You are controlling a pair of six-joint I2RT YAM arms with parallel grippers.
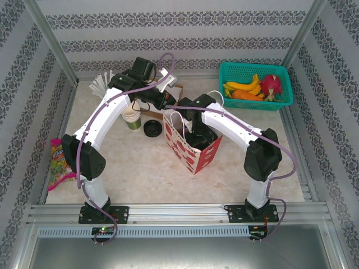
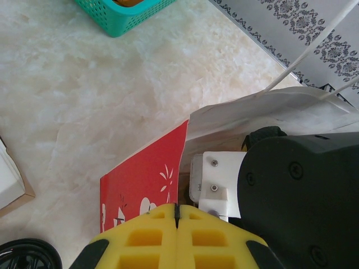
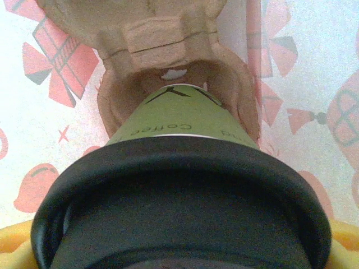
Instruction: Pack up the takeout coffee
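My right gripper [image 3: 179,255] is down inside the red paper bag [image 1: 193,150]. It is shut on the black lid [image 3: 179,196] of a takeout coffee cup [image 3: 179,112]. The cup's green base sits in a socket of a brown pulp cup carrier [image 3: 151,33] at the bottom of the bag. In the top view the right wrist [image 1: 197,134] plunges into the bag's mouth. My left gripper [image 2: 176,212] is shut, its yellow fingertips pinched on the bag's rim [image 2: 182,168] at a corner, on the bag's far left side [image 1: 168,109].
A green cup with pale contents [image 1: 132,116] and a loose black lid [image 1: 152,128] stand left of the bag. A teal basket of fruit [image 1: 280,75] sits back right, a candy packet [image 1: 56,162] at the left edge, and a cardboard box [image 1: 175,92] behind the left wrist.
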